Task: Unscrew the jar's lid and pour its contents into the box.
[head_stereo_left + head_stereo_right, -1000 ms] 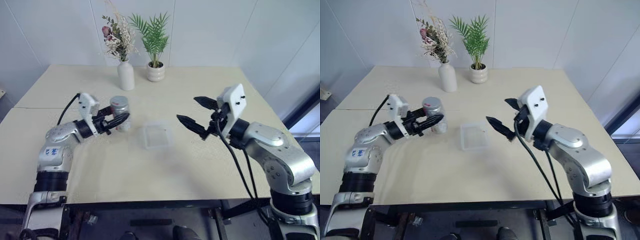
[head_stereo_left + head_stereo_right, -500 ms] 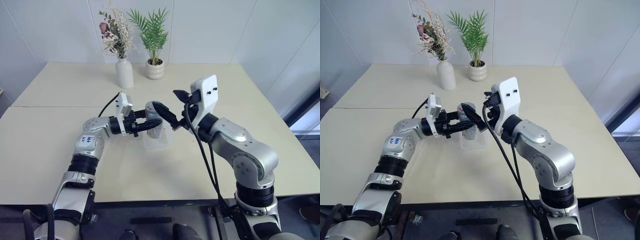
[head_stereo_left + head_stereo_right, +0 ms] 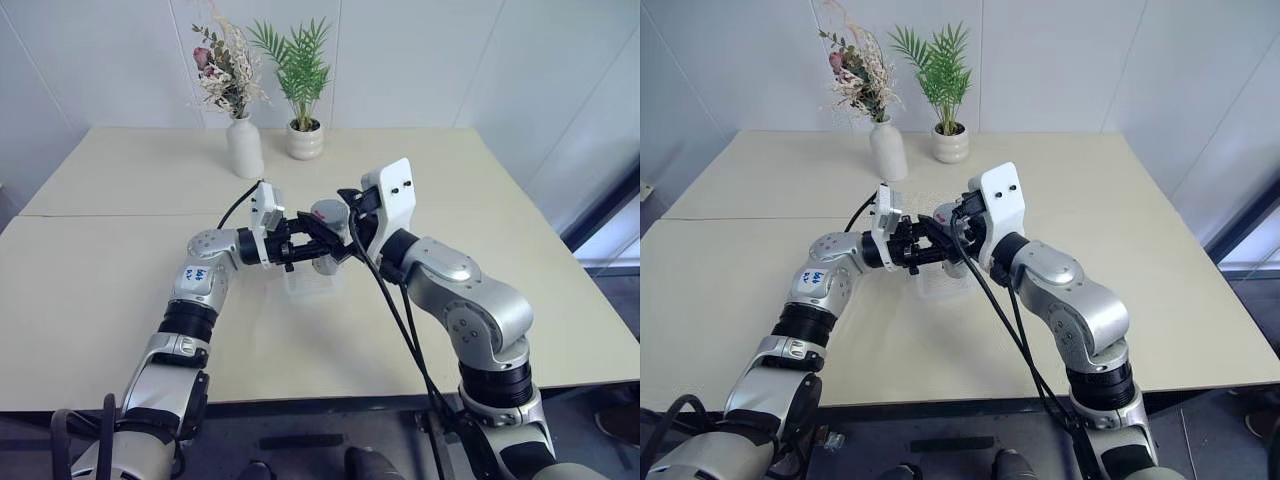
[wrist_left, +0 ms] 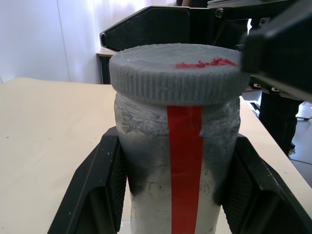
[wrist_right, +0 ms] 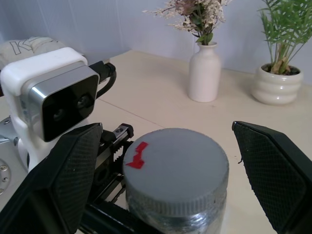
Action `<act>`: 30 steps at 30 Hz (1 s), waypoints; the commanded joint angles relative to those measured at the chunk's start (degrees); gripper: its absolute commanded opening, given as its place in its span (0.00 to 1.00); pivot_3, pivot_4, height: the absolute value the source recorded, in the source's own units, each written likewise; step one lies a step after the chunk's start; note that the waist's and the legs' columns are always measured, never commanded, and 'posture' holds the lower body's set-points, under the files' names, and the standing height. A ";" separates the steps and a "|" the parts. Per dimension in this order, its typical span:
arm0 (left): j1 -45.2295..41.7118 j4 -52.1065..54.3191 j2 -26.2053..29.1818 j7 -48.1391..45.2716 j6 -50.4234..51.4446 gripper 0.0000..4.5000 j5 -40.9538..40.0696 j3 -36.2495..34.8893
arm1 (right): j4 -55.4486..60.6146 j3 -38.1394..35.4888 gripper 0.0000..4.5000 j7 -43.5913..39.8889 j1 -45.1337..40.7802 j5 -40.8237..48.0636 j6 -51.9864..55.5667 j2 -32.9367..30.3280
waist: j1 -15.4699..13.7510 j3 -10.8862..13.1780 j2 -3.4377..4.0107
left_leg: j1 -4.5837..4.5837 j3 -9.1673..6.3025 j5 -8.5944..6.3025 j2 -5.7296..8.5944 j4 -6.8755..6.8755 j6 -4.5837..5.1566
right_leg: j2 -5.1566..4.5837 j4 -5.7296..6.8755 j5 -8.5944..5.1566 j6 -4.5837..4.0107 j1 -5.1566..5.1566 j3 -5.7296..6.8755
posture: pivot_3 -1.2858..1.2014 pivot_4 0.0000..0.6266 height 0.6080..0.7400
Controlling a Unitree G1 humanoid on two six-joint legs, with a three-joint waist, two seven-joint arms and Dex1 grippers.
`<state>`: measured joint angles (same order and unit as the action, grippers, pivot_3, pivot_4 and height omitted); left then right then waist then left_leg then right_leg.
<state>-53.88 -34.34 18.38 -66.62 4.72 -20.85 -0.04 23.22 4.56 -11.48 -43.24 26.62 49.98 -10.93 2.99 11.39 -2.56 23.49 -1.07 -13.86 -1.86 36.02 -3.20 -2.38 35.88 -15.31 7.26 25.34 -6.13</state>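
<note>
Above the box [image 3: 312,283] on the table [image 3: 120,250], the jar [image 4: 180,165] is held upright, lid [image 5: 176,165] up, clamped by the left gripper [image 4: 175,195]. The right gripper [image 5: 170,161] is spread wide either side of the lid, not touching.

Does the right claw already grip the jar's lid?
No, the right claw stands open, its fingers apart on either side of the grey lid.

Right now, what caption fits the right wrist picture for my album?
Open right jaws flank the grey lid of the jar; vase and plant pot behind.
</note>
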 commanded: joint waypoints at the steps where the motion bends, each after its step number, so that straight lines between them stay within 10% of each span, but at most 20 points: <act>1: -2.71 0.81 -0.27 -0.78 -1.24 0.47 0.27 -0.20 | 0.55 0.34 1.00 -1.10 -1.68 -1.07 -2.05 -0.14 | 0.18 0.00 0.00 | 0.00 0.00 0.00 0.00 0.00 0.00 | 0.00 0.00 0.00 0.00 0.00 0.00 | 0.52 0.24 1.00; 14: -3.52 -0.07 -0.57 -1.46 -2.03 0.47 0.86 -0.49 | 0.15 0.45 1.00 -2.95 -2.29 -2.34 -1.43 -0.35 | 0.24 0.00 0.00 | -0.01 0.00 0.00 0.00 0.01 0.00 | 0.01 0.02 0.01 0.01 0.00 -0.01 | 0.52 0.24 1.00; 21: -3.37 -0.08 -0.59 -1.69 -2.00 0.47 0.96 -0.46 | 0.94 0.28 0.58 -3.56 -2.28 -2.08 -0.23 -0.31 | 0.24 0.00 0.00 | -0.01 0.00 0.00 0.00 0.01 0.00 | 0.01 0.02 0.01 0.01 0.00 -0.01 | 0.52 0.24 1.00; 30: -2.86 1.01 0.76 -4.56 0.61 0.47 -0.97 -1.54 | 3.26 -0.61 0.57 -11.79 -1.67 2.80 -1.41 -2.05 | 0.26 0.00 0.00 | -0.01 0.00 0.00 0.00 0.00 0.00 | 0.01 0.01 0.01 0.01 0.00 -0.02 | 0.52 0.24 1.00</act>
<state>-55.53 -34.67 18.28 -70.25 4.40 -20.15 -0.16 22.05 4.02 -18.79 -44.21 25.33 50.05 -12.89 3.25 11.39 -2.56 23.48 -1.07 -13.86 -1.86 36.02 -3.20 -2.36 35.90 -15.31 7.28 25.34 -6.15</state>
